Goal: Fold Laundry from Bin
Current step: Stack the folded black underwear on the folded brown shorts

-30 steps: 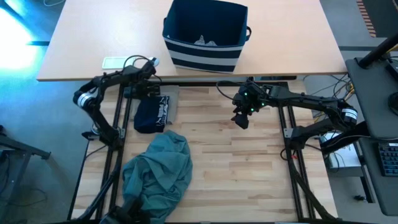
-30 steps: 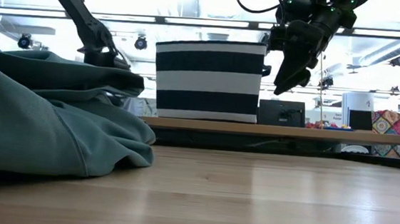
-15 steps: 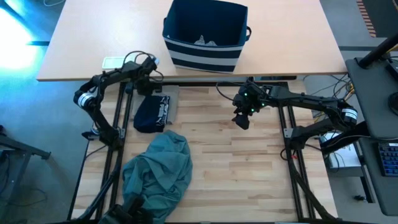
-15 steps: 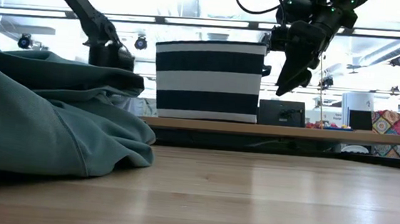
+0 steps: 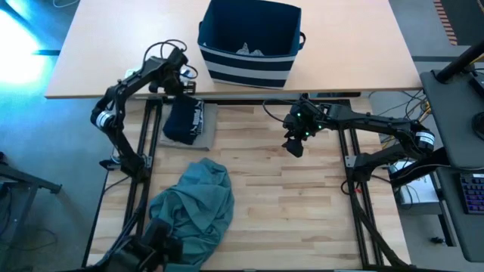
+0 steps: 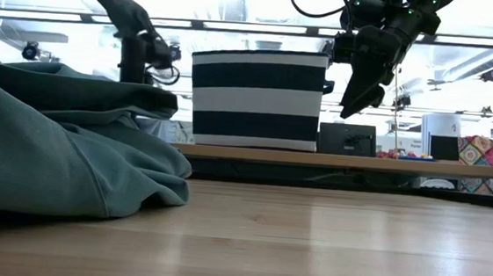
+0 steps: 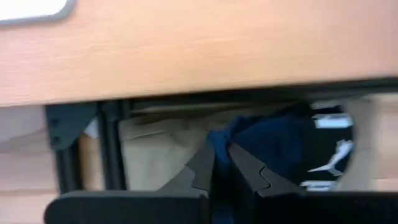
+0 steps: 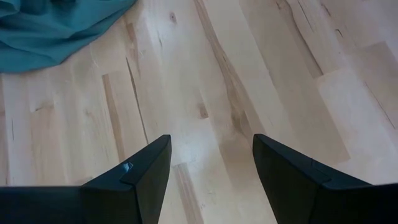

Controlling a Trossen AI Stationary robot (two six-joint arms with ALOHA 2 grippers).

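Since a second ago the left gripper (image 5: pixel 184 89) has been pulling with it the folded navy-blue garment with white lettering (image 5: pixel 184 121) and rising toward the near edge of the back table (image 5: pixel 355 53), its fingers now clenched together on a pinch of the navy cloth. In the left wrist view the dark fingertips (image 7: pixel 217 168) are pressed together with the navy cloth caught between them, so the piece looks held.

The large teal-green soft garment (image 5: pixel 193 208) is lying crumpled toward the front left corner of the wooden work table (image 5: pixel 302 211), seemingly waiting its turn to be spread and folded. The boxy navy-blue fabric bin with white stripes (image 5: pixel 249 41) is standing on the back table near its front edge, within both arms' reach, with small grey cloth pieces (image 5: pixel 249 51) at its bottom. The navy garment is over a flat beige piece (image 5: pixel 210 121) at the work table's back left edge, probably the stack of finished items.

The right gripper (image 5: pixel 293 145) is hovering over the middle of the work table's back edge, jaws standing apart and empty, waiting.
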